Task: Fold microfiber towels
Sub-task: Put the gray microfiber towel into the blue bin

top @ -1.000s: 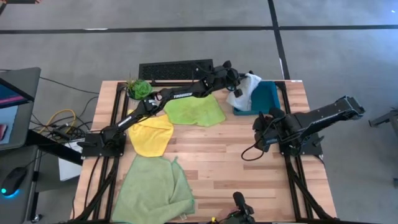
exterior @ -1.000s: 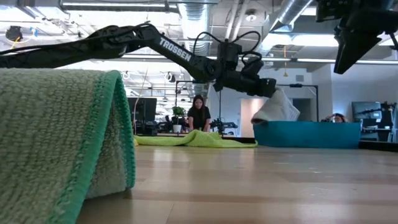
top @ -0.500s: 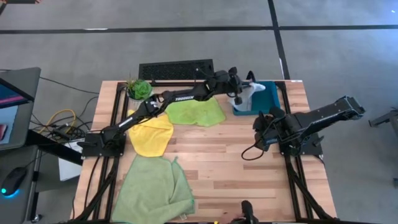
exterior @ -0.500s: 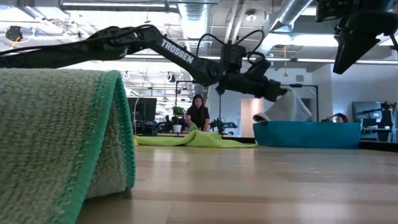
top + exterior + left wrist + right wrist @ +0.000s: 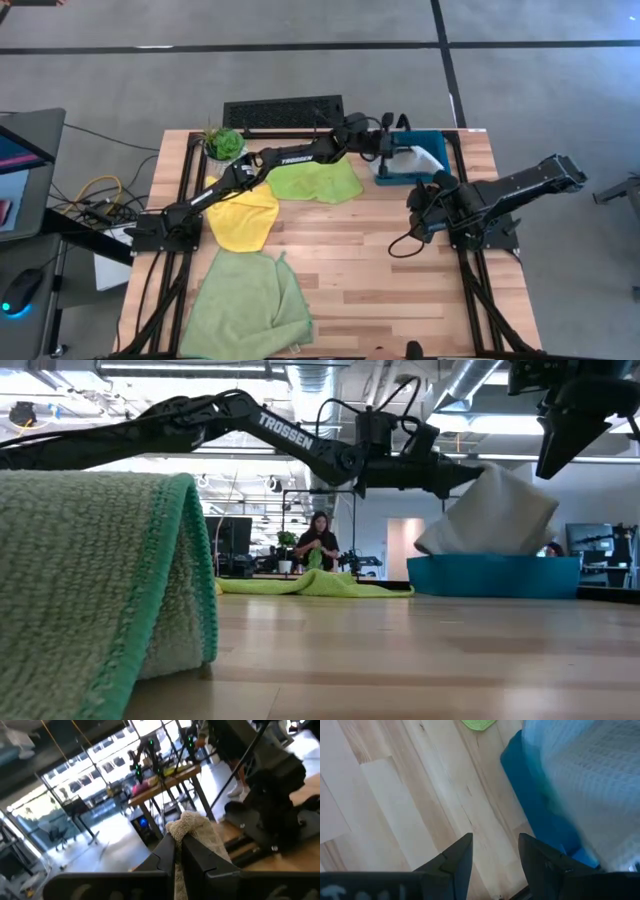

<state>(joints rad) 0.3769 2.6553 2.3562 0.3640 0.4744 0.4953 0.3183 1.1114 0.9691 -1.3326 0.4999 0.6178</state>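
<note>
Grey towel (image 5: 492, 510) pinched in closed left end effector (image 5: 462, 472), hanging over teal tray (image 5: 494, 575) at surface's far right | right end effector (image 5: 418, 213) open, empty, above surface (image 5: 350, 260) near tray | lime towel (image 5: 315, 180), yellow towel (image 5: 243, 217), pale green towel (image 5: 245, 305) lie on surface

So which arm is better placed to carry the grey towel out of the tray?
Left. The left gripper is shut on the grey towel, lifting it over the teal tray. The right gripper hangs open, empty, beside the tray.
</note>
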